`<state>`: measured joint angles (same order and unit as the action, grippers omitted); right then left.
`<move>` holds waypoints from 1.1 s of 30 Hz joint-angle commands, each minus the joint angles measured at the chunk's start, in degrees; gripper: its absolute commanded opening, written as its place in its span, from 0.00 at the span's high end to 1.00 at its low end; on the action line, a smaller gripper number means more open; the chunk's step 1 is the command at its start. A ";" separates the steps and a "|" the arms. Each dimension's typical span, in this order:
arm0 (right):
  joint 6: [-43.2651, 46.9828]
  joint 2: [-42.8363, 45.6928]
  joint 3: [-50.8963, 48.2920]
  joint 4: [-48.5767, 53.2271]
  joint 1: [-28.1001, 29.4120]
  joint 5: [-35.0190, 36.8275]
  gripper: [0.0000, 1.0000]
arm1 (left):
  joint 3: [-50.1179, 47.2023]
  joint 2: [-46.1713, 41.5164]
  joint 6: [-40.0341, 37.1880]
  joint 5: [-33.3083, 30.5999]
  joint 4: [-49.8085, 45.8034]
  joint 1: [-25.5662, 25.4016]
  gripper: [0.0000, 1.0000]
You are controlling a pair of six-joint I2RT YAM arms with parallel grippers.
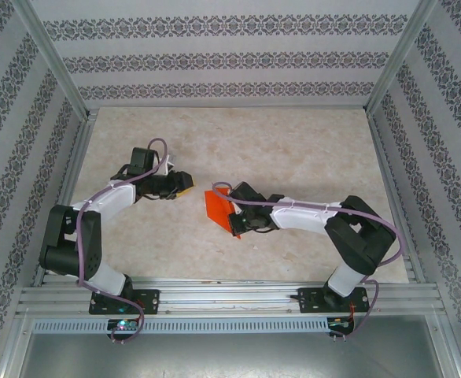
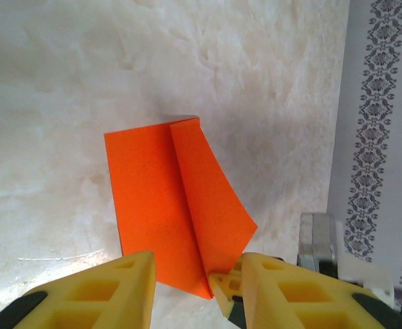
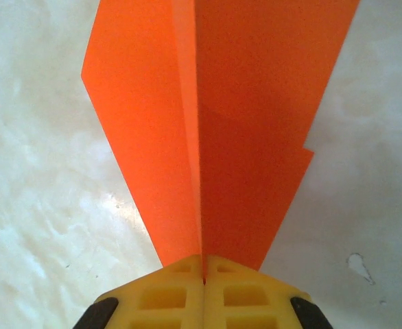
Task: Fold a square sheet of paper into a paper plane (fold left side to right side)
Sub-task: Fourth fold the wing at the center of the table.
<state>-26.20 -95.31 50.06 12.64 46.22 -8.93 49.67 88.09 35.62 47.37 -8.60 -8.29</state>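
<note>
My top camera sits high behind both arm bases, looking down and forward over the whole counter (image 1: 293, 150). Each wrist camera looks out past its own gripper, low over the surface. My left gripper (image 2: 187, 288) faces the folded orange paper (image 2: 173, 205) from close by, and my right gripper (image 3: 203, 277) from closer still. All three views share that paper.

A pale beige marbled tabletop (image 1: 293, 150) spreads beneath the left claw (image 1: 185, 183) and the right claw (image 1: 230, 216). White wall panels with grey floral stripes (image 1: 223, 55) stand beyond and to either side of them. Silver aluminium rails (image 1: 230, 299) run behind them.
</note>
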 commanded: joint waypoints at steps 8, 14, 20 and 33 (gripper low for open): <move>-3.77 1.42 -5.99 -10.14 -5.14 -16.60 1.00 | -0.03 4.39 -1.39 3.70 0.24 -5.06 0.63; -5.10 0.58 -7.83 -13.21 -6.99 -20.69 1.00 | 0.63 6.74 0.76 2.96 3.14 -8.82 0.59; -5.45 0.03 -8.62 -14.16 -7.93 -21.70 1.00 | 3.15 10.19 1.65 -0.35 3.33 -13.03 0.58; -5.88 -0.83 -9.11 -15.02 -8.61 -21.83 1.00 | 10.13 18.88 0.52 -4.40 -0.40 -16.46 0.59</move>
<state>-31.62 -95.31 41.80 -1.17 38.35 -29.69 58.08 105.56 36.82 44.51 -6.94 -23.73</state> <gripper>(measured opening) 0.043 0.412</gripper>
